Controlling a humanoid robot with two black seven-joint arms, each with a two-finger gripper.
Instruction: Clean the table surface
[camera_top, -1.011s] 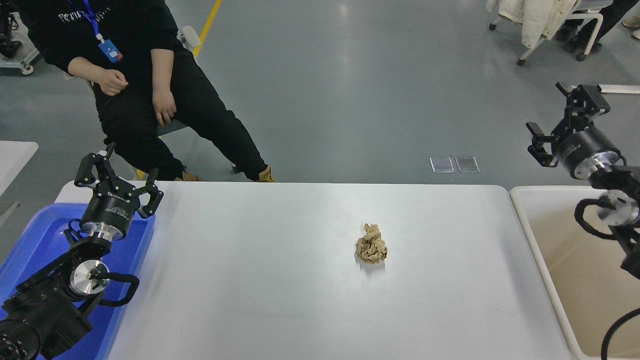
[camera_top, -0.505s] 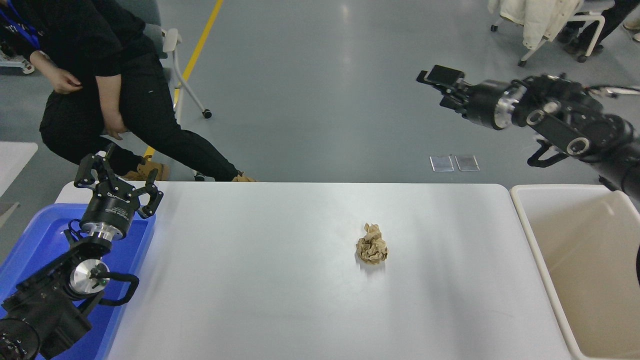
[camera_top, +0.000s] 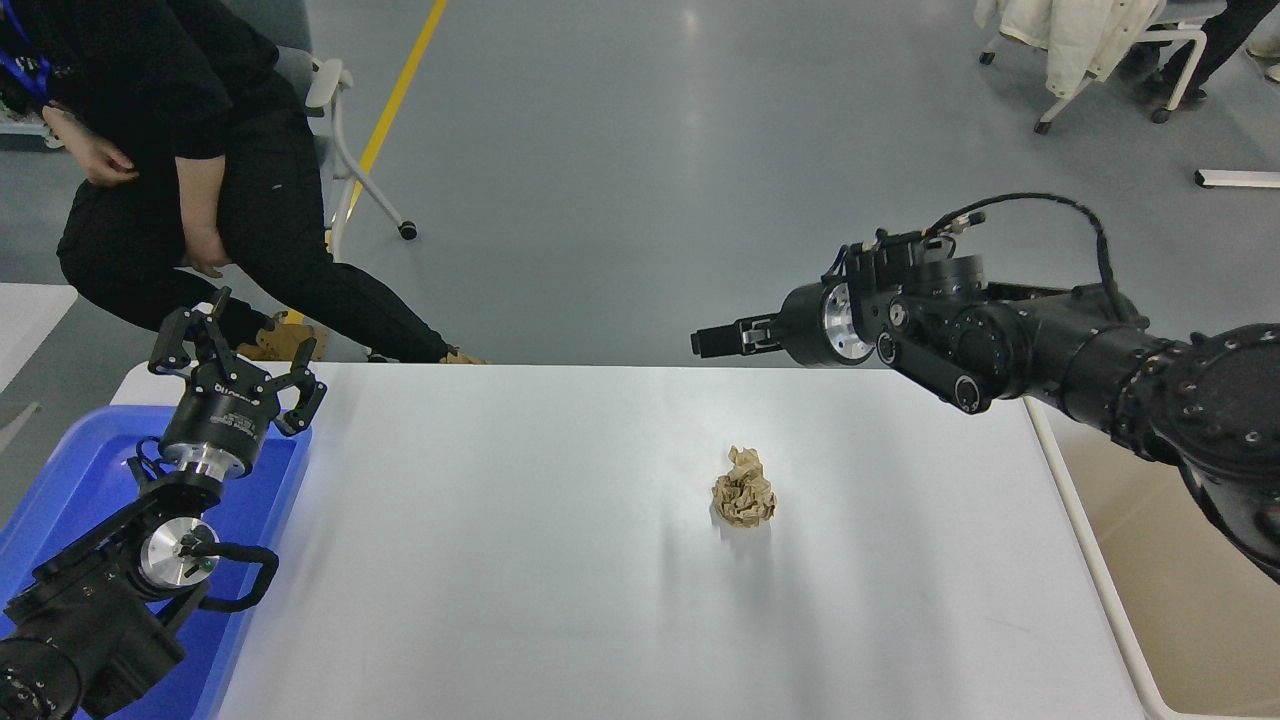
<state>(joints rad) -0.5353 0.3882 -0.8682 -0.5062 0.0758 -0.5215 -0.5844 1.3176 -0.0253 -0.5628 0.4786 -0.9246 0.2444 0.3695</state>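
Note:
The white table surface (camera_top: 500, 580) fills the middle of the head view. A crumpled ball of brown paper (camera_top: 743, 488) lies on it, right of centre. My right arm reaches in from the right, and its gripper (camera_top: 718, 340) points left, held up above the table, roughly over the paper. It is seen side-on and holds nothing that I can see. My left gripper (camera_top: 240, 360) is parked at the lower left over the blue tray, open and empty.
A blue plastic tray (camera_top: 70, 480) sits at the table's left end, a beige bin (camera_top: 1190, 580) at its right end. A person in black (camera_top: 200, 150) sits beyond the far left corner beside a white chair (camera_top: 335, 120).
My right arm has swung from upright over the beige bin leftward and down, so its gripper now hangs above the table, roughly over the paper. The person has leaned away to the left. The paper has not moved.

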